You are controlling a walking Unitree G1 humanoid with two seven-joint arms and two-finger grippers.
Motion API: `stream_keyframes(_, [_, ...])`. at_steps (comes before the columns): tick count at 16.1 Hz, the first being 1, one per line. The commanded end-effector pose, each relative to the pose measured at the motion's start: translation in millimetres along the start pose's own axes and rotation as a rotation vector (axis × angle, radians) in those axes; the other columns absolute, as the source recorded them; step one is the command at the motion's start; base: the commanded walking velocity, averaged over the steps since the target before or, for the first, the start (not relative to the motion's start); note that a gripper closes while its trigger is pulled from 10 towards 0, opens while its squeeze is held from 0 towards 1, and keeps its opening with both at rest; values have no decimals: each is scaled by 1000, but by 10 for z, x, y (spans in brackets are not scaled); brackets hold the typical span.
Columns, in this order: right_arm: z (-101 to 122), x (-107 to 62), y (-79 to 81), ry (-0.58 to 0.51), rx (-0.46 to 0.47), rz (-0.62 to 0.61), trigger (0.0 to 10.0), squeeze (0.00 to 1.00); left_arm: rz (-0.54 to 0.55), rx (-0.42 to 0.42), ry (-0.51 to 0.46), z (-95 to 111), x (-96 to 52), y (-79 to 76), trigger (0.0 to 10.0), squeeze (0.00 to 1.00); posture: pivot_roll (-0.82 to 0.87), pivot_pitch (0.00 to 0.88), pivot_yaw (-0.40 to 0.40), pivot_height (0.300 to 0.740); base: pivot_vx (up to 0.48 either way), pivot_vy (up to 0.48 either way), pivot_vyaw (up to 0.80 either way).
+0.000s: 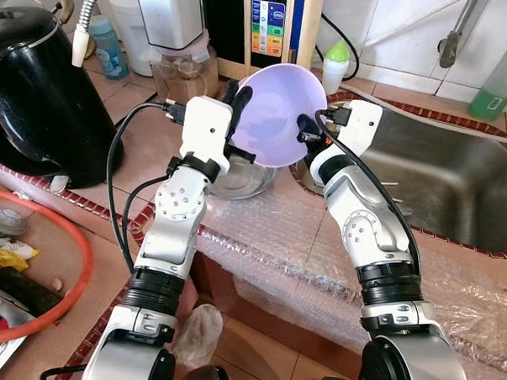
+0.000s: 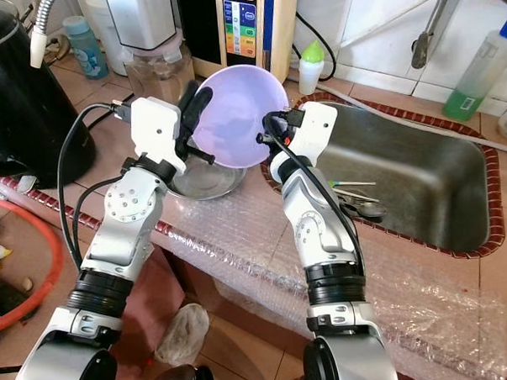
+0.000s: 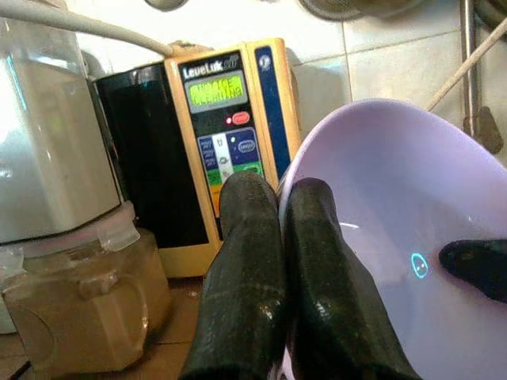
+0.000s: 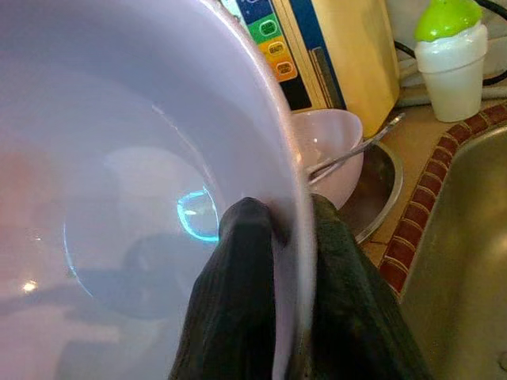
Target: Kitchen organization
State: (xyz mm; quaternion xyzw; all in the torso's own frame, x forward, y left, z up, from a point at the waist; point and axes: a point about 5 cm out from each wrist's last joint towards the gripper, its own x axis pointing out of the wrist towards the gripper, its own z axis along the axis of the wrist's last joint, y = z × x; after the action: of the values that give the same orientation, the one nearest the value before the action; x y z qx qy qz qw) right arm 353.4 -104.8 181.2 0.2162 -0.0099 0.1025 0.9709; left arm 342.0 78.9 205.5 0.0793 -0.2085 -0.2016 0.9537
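Both hands hold 1 lilac bowl (image 1: 277, 113) tilted above the tabletop (image 1: 263, 215) beside the sink (image 1: 455, 185): left hand (image 3: 279, 237) and right hand (image 4: 277, 229) each pinch its rim.

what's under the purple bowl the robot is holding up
Below the purple bowl sits a metal bowl on the counter; the right wrist view shows a small pink bowl with a utensil inside it. The rest is covered.
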Motion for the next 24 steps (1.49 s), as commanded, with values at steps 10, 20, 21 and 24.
stream_keyframes(10, [275,-27,-450,-107,-41,-222,0,0,-69,36,-37,79,4,-8,10000,1000,-24,46,5,740,0,0,0])
stream_keyframes(20, [139,-211,-1438,34,-264,-662,2902,0,-444,-20,312,-345,-332,-128,10000,1000,2,77,26,740,0,0,0])
stream_keyframes(21, [45,-226,-1482,71,-238,-680,5961,0,-457,-17,321,-333,-329,-121,10000,1000,8,82,32,740,0,0,0])
stream_keyframes(24, [-185,-261,-1528,155,-177,-701,10000,0,-534,-24,348,-314,-344,-152,10000,1000,20,89,49,740,0,0,0])
